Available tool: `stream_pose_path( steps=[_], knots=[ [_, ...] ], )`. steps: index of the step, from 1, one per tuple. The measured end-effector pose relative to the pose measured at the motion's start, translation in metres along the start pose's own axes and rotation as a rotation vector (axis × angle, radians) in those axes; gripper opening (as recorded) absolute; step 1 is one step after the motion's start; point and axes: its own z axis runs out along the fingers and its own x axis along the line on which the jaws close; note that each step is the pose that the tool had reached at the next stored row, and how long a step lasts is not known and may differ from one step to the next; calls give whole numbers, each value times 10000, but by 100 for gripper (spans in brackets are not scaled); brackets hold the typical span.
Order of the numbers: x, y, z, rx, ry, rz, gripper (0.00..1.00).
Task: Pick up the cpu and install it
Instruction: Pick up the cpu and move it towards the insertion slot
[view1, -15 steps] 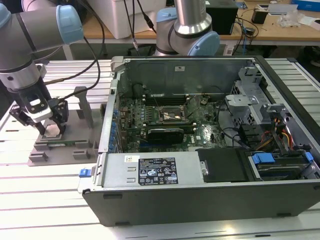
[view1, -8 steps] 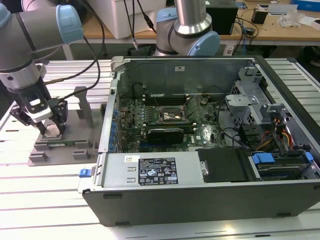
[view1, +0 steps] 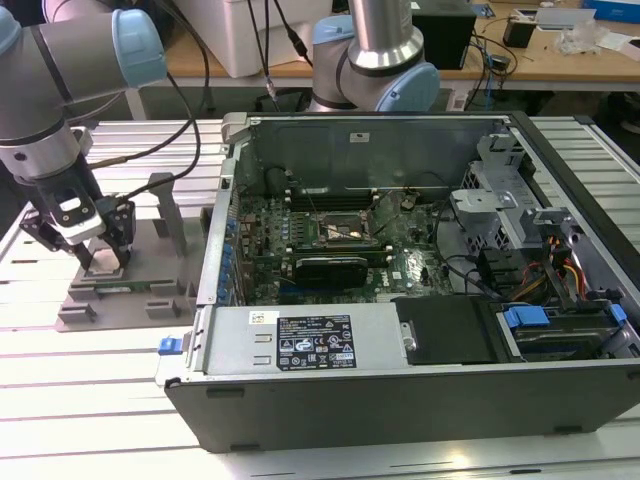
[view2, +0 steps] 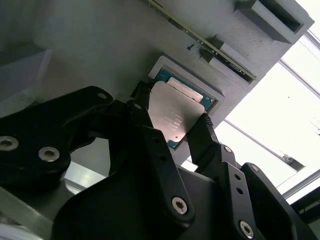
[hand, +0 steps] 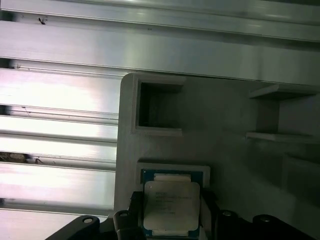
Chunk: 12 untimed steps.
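Second wrist view: the cpu sits at a square pocket of the grey tray, and I see the gripper clenched on it, one black finger against each of two opposite edges; can't tell if it's off the pocket floor. First wrist view gives the same grasp, tray lying on the slatted metal table. Exterior view puts the gripper down at the tray on that view's left, open computer case well apart to its right.
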Motion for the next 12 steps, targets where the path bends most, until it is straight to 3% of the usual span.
stream_pose_path(
  steps=[2,4,10,12],
  knots=[
    [-2,-1,-74,2,3,0,54],
    [-6,-3,-233,3,3,-1,54],
    [-12,-6,-494,3,3,-1,54],
    [-16,-8,-633,3,2,0,54]
  ],
)
